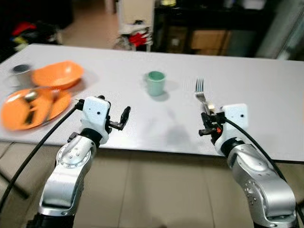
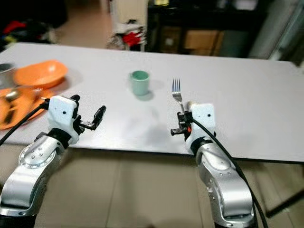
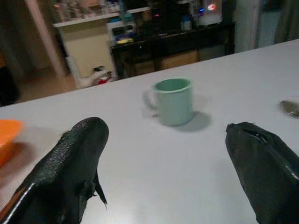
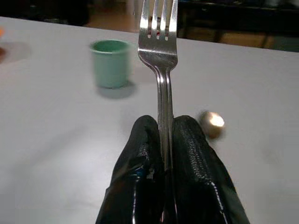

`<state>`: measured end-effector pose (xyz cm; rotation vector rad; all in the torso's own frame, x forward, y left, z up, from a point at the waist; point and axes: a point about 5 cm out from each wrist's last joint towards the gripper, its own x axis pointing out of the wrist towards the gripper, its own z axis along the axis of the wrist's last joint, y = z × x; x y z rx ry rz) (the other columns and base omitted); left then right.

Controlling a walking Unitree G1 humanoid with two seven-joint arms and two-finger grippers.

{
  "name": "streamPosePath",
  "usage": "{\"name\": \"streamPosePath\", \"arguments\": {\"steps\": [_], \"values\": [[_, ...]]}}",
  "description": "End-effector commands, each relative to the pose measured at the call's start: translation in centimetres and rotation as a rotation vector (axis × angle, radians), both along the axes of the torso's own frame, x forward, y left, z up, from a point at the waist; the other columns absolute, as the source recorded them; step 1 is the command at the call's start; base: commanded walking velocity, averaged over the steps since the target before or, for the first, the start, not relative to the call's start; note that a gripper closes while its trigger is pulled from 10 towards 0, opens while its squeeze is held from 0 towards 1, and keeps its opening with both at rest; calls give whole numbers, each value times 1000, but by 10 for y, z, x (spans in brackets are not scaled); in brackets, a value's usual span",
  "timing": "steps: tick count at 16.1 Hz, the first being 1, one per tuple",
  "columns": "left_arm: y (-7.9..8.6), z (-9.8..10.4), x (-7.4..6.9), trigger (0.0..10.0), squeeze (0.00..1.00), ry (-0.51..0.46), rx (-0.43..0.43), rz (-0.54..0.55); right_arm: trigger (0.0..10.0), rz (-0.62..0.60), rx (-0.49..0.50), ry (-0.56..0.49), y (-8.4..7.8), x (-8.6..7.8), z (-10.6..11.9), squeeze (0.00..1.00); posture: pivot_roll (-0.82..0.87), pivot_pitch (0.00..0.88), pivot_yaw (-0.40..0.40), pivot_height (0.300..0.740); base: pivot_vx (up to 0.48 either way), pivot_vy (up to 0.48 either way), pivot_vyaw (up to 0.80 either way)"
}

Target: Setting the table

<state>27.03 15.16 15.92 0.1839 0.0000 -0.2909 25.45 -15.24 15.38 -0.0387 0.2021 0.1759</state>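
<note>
Gripping the fork (image 4: 160,56) tight, right fingers (image 4: 140,154) should lower it flat mid-frame right, near the cup (image 1: 155,82); left fingers (image 3: 77,161) gape empty.

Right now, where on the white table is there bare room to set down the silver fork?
The silver fork is clamped in the right gripper. Bare white table lies right of the green mug and in front of it, between the grippers. The left end is crowded: orange bowl, orange plate, grey cup.
</note>
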Motion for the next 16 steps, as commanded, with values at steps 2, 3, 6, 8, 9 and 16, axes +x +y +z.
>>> {"name": "streamPosePath", "arguments": {"steps": [2, 3, 6, 8, 9, 16], "values": [[-7, -1, 0, 10000, 0, 3, 4, -20, 10000, -18, -7, -14, -6, 1, 3, 0, 35, 0, -2, 740, 332, 0, 0], [-7, -1, 0, 10000, 0, 3, 4, -19, 10000, -16, -6, -14, -6, 1, 3, 0, 35, 0, -3, 740, 334, 0, 0], [-7, -2, 1, 10000, 0, 4, 4, -23, 10000, -14, -4, -4, -5, 2, 2, 0, 34, 0, -2, 740, 334, 0, 0], [-9, -2, 0, 10000, 0, 8, 4, -45, 10000, -19, -7, 11, -6, 1, 1, 0, 33, 0, -1, 740, 308, 0, 0], [-10, -3, 0, 10000, 0, 15, 4, -50, 10000, -22, -23, 38, -8, 1, -2, 0, 32, 0, 0, 740, 0, 0, 0], [-27, -9, 0, 10000, 0, 64, 25, -222, 10000, -110, -209, 260, -54, 12, -14, 0, 11, 0, 13, 740, 0, 0, 0]]}}
